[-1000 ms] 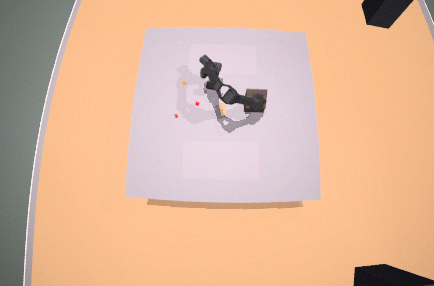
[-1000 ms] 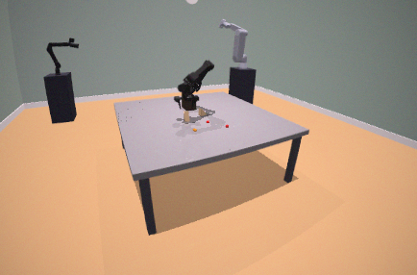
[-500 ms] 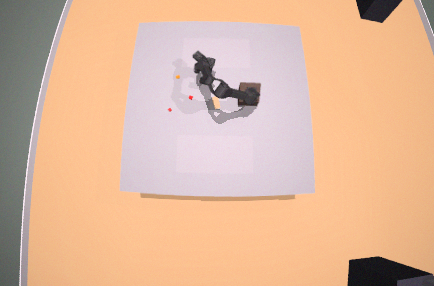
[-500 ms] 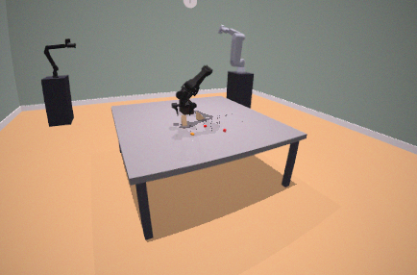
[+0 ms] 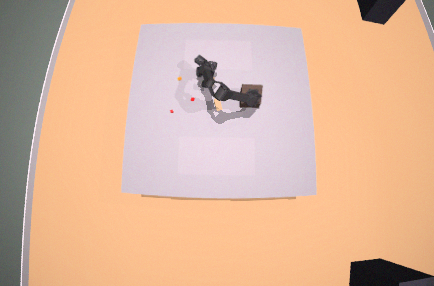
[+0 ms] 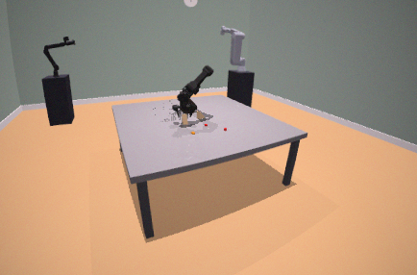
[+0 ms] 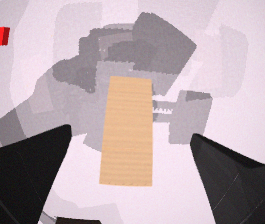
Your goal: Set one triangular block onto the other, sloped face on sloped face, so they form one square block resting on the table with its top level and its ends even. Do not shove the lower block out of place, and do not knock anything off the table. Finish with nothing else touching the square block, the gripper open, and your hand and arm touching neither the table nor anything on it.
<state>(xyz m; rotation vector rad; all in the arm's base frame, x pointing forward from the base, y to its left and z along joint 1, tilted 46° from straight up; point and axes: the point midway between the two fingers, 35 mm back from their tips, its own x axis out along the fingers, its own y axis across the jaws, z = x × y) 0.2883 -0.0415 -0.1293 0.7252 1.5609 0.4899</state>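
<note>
One tan wooden triangular block (image 6: pixel 184 119) (image 7: pixel 127 132) stands under the hand. The wrist view shows it as a long rectangular face between the fingertips; its slope cannot be made out. The second tan block (image 5: pixel 218 104) (image 6: pixel 200 115) is apart from it, beside the arm in the top view and right of the first block in the exterior view. It cannot be made out in the wrist view. My gripper (image 7: pixel 132 136) is wide open and empty, pointing down above the first block, with a finger to either side in view. The arm largely hides the first block in the top view.
Two small red cubes (image 5: pixel 192 99) (image 5: pixel 171 111) and an orange cube (image 5: pixel 180 79) (image 6: pixel 193 133) lie on the table (image 5: pixel 150 153) (image 6: pixel 159 162). One red cube (image 7: pixel 0 36) shows at the wrist view's upper left. The arm's brown base (image 5: pixel 244 88) is near the second block.
</note>
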